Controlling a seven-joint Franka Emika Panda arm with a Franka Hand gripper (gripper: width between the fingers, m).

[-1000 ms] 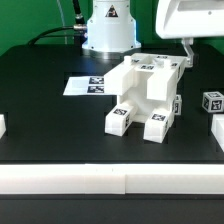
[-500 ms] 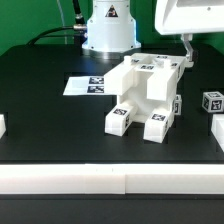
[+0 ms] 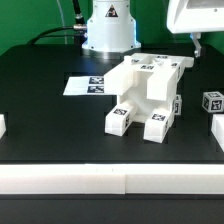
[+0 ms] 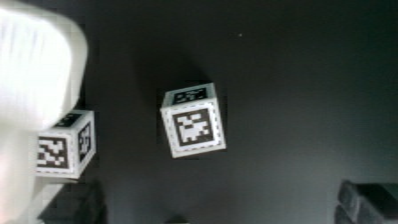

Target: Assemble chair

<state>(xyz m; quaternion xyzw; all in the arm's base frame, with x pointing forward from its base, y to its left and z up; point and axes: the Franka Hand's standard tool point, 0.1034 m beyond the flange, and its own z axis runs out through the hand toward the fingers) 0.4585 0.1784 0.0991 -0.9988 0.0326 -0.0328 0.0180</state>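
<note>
**Query:** Where is the chair [image 3: 148, 92] located?

**Reply:** The partly joined white body is seen standing near the middle of the black table [image 3: 50, 110]. Tagged feet are turned toward the front edge. The marker board [image 3: 88, 85] lies flat just beside it, toward the exterior view's left, in front of the robot base [image 3: 108, 25].

**Query:** Which loose parts are seen?

**Reply:** A small cube [image 3: 212, 101] with a tag is set near the body, on the exterior view's right, apart from it. The same cube [image 4: 196, 122] is shown in the wrist view, tags on two faces, with a second tagged cube close beside the body. A further white part [image 3: 219, 128] is cut off at the exterior view's right edge.

**Query:** What is the gripper condition?

**Reply:** The gripper [image 3: 197, 47] is held high above the table, by the loose cube, on its side away from the body; nothing is touched. In the wrist view two blurred dark fingertips [image 4: 71, 205] are seen well apart with nothing between them, so the jaws are read as released.
</note>
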